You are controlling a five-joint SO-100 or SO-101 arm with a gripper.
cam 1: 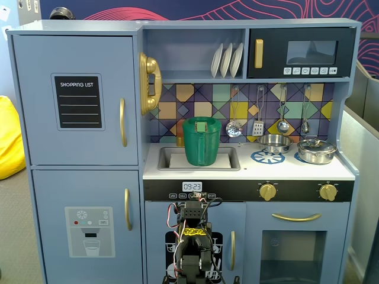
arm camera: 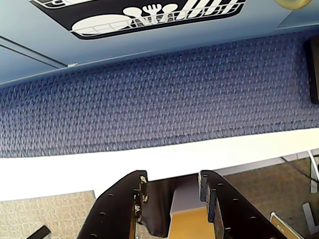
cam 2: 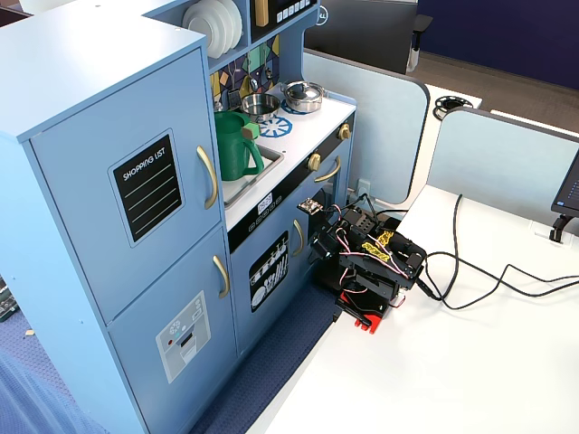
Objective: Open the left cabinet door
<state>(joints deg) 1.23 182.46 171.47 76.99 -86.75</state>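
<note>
The left cabinet door (cam 1: pixel 83 100) is the upper blue-grey door with the black SHOPPING LIST panel (cam 1: pixel 77 102) and a vertical gold handle (cam 1: pixel 122 122). It is shut. It also shows in the other fixed view (cam 2: pixel 136 185), with its handle (cam 2: pixel 209 177). My arm (cam 1: pixel 193 236) sits folded low in front of the kitchen's middle, far below and to the right of that door; it also shows in the other fixed view (cam 2: pixel 366 262). In the wrist view my gripper (arm camera: pixel 172 180) has its jaws apart and holds nothing. The door is out of the wrist view.
The lower door with the water-dispenser graphic (cam 1: pixel 89 231) is shut. The narrow dishes door (arm camera: pixel 149 15) is straight ahead of the wrist camera, above blue carpet (arm camera: pixel 149 99). The arm stands on a white table (cam 2: pixel 434 362) with cables (cam 2: pixel 488 276). A green jug (cam 1: pixel 202 141) stands in the sink.
</note>
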